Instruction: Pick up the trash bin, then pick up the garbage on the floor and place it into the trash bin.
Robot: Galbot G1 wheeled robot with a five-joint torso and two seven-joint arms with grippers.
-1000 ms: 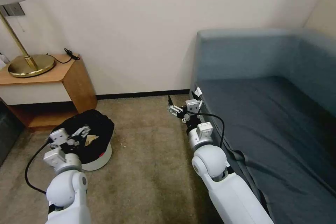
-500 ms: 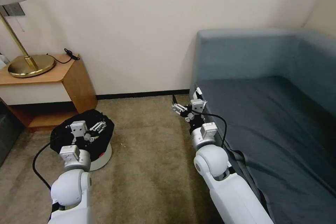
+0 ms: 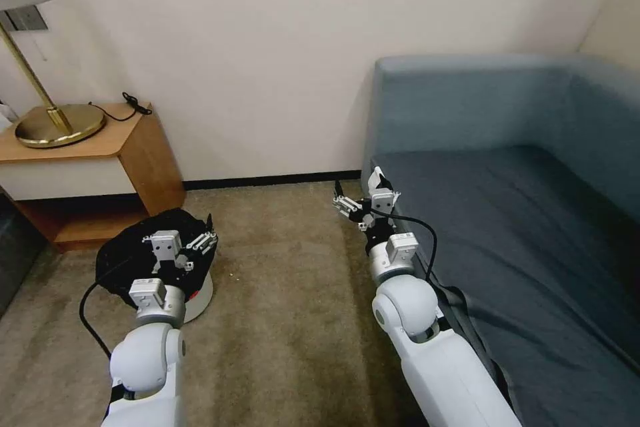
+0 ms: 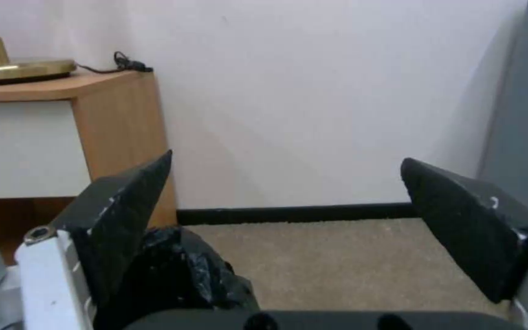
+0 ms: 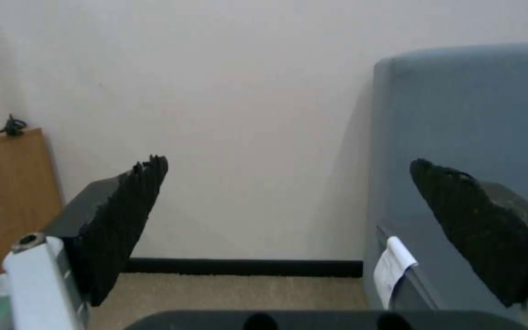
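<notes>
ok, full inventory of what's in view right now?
trash bin: 1, white with a red mark, black bag liner, on the carpet beside the side table
side table: 1, wood, against the wall at left
lamp: 1, brass base, on the side table
cable: 1, black, on the side table's top
sofa: 1, blue-grey, at right
carpet: tan
baseboard: black, along the wall
left pincer: open, over the bin's rim
right pincer: open, raised beside the sofa's edge
</notes>
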